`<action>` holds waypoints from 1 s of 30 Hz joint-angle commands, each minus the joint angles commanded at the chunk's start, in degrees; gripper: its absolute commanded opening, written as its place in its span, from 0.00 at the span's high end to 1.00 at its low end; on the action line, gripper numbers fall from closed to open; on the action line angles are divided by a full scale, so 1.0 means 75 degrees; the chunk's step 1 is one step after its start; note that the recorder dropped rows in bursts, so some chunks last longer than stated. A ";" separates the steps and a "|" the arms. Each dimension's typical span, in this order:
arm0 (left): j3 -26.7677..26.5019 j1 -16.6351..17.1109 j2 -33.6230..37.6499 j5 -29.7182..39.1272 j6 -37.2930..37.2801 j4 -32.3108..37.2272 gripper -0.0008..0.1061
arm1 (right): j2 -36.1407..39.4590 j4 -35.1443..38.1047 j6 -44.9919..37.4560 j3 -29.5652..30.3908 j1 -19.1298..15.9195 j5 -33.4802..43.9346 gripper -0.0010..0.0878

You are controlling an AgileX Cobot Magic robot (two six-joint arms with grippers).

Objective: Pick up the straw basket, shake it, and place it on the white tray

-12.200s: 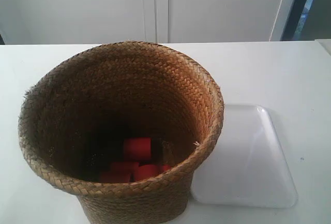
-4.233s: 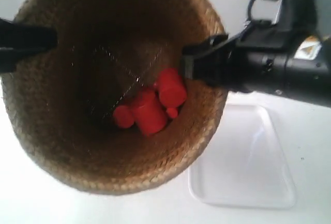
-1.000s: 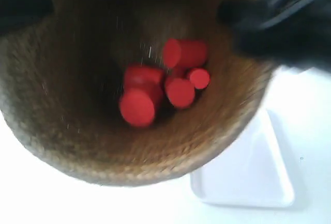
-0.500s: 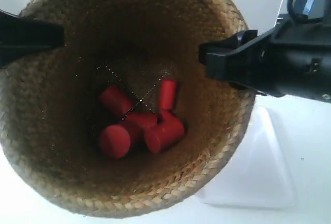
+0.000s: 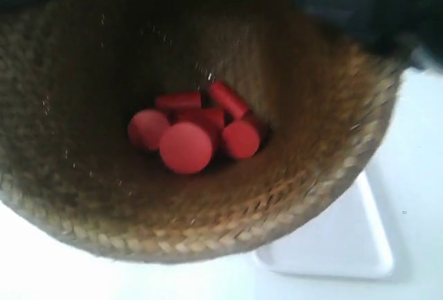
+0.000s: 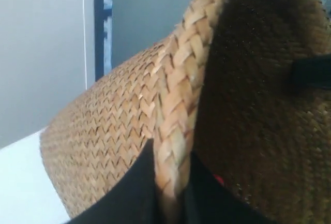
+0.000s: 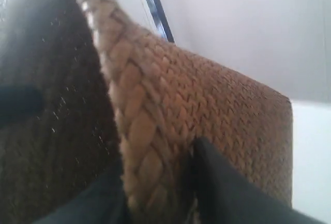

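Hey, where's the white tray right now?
In the exterior view the white tray lies on the white table at the lower right, its left part hidden behind the rim of the straw basket.

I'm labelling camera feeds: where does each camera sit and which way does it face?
Exterior view: off the arms, looking down into the basket at red cylinders; the arm at the exterior view's right shows, blurred.
Left wrist view: on that wrist, facing the basket's rim, which the left end effector clamps.
Right wrist view: likewise, right end effector clamping the rim.
Shared: the basket.
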 joint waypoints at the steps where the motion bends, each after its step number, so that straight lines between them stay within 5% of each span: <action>1: 0.0231 0.0000 0.0257 -0.0219 -0.0056 0.0000 0.99 | 0.0505 0.0003 -0.0036 0.0185 -0.0031 -0.0230 0.99; 6: -0.0560 0.0090 -0.0078 0.1118 -0.0687 -0.0162 0.99 | 0.0020 0.0778 -0.0040 -0.0698 0.0119 0.1091 0.99; 10: -0.0745 0.0090 -0.0299 0.0532 -0.0613 0.0423 0.99 | -0.0343 -0.0197 -0.0044 -0.0402 0.0158 0.0490 0.99; 13: -0.0096 0.0090 0.0299 -0.0356 -0.0645 0.0341 0.99 | 0.0940 -0.0461 0.0036 0.0274 -0.0124 -0.0344 0.99; 17: -0.1150 0.0141 -0.0064 0.0933 -0.0681 0.0129 0.99 | 0.0334 -0.0295 0.0305 -0.0686 0.0055 0.1087 0.99; 19: -0.1591 0.0141 -0.0284 0.0999 -0.0711 0.0698 0.99 | -0.0184 -0.0295 0.0289 -0.0891 0.0225 0.0979 0.99; 25: -0.0400 0.0141 0.0242 0.0335 -0.1136 0.0841 0.99 | 0.0770 -0.0860 0.0322 0.0009 0.0074 -0.0584 0.99; 30: -0.1213 0.0174 -0.0308 0.1434 -0.1440 0.0755 0.99 | -0.0033 -0.0600 0.0759 -0.1220 0.0309 0.1236 0.99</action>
